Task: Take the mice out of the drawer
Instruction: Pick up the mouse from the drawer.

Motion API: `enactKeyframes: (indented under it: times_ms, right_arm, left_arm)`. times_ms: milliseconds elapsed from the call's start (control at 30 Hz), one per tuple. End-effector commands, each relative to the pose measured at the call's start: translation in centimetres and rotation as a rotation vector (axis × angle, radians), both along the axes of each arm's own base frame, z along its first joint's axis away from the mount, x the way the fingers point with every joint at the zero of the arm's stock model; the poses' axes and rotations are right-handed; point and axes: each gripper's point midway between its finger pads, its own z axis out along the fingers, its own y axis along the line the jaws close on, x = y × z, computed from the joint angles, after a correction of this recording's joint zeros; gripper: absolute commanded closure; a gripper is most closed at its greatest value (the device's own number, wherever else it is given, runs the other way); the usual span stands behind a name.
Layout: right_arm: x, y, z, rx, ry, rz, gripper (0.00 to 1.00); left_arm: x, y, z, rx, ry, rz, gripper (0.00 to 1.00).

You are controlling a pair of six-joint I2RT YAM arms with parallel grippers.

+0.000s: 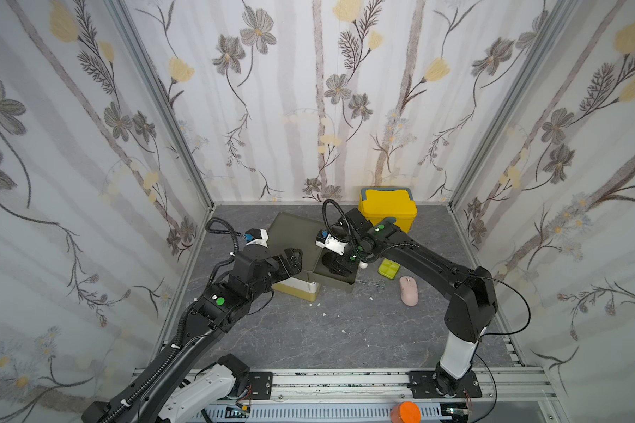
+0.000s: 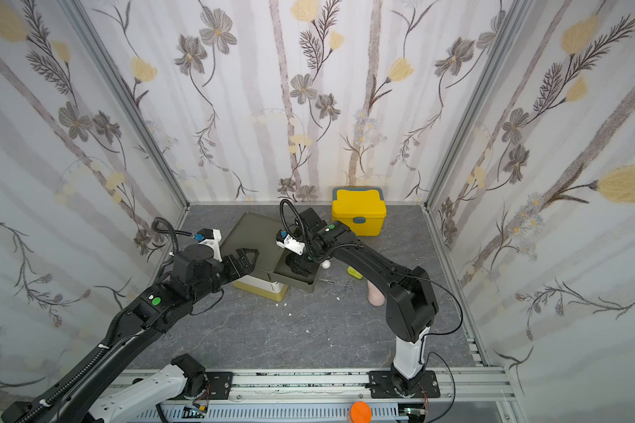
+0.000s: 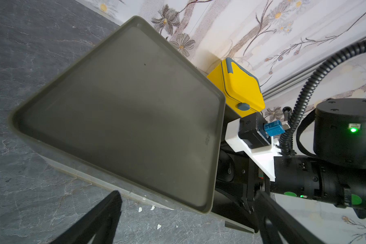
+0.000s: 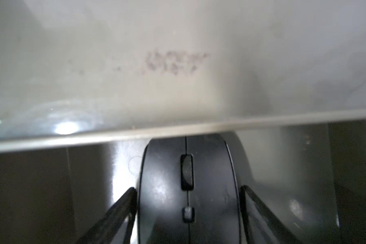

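The olive drawer (image 1: 340, 284) (image 2: 301, 285) stands pulled out of a small cabinet (image 1: 294, 238). My right gripper (image 1: 336, 265) (image 2: 299, 265) (image 4: 188, 189) reaches down into it, open, with its fingers (image 4: 127, 202) close on either side of a black mouse (image 4: 188, 169) with a scroll wheel. One finger is at the mouse's edge; the other shows a thin gap. A black mouse with a pale logo (image 3: 227, 169) shows in the drawer. A pale pink mouse (image 1: 408, 291) (image 2: 376, 297) lies on the table to the right. My left gripper (image 1: 294, 258) (image 2: 248, 258) (image 3: 188, 196) hangs wide open and empty at the cabinet's front left edge.
A yellow lidded box (image 1: 387, 208) stands at the back wall. A lime-green pill box (image 1: 388, 268), small scissors (image 1: 371, 282) and a white ball (image 2: 325, 264) lie just right of the drawer. White crumbs dot the grey table (image 1: 327, 329).
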Motion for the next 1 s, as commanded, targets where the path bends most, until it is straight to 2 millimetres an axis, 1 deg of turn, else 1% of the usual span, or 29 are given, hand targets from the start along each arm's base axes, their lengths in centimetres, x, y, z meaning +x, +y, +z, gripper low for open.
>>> enactKeyframes:
  times_ms: [0,167,400,600,900,967]
  right_arm:
    - [0.0,-0.1,0.5,0.012,0.004,-0.003,0.29]
    - [0.4,-0.5,0.9,0.01,-0.011,-0.028,0.36]
    - [1.2,-0.6,2.4,0.044,-0.048,-0.073,0.4]
    - [2.0,-1.7,3.0,0.048,-0.057,-0.138,0.42]
    - [2.5,-2.4,4.8,0.113,-0.052,-0.207,0.43]
    - [2.7,-2.5,5.6,0.136,-0.053,-0.227,0.43]
  left_arm:
    - [0.1,-0.1,0.7,-0.009,-0.018,0.0,0.0]
    - [0.2,0.0,0.8,-0.012,-0.024,0.003,0.0]
    - [0.5,-0.3,1.1,-0.013,-0.027,-0.002,0.0]
    - [0.4,-0.2,1.5,-0.013,-0.036,0.0,0.0]
    - [0.6,-0.4,1.7,-0.011,-0.038,-0.006,0.0]
    - [0.7,-0.4,1.8,-0.013,-0.037,-0.006,0.0]
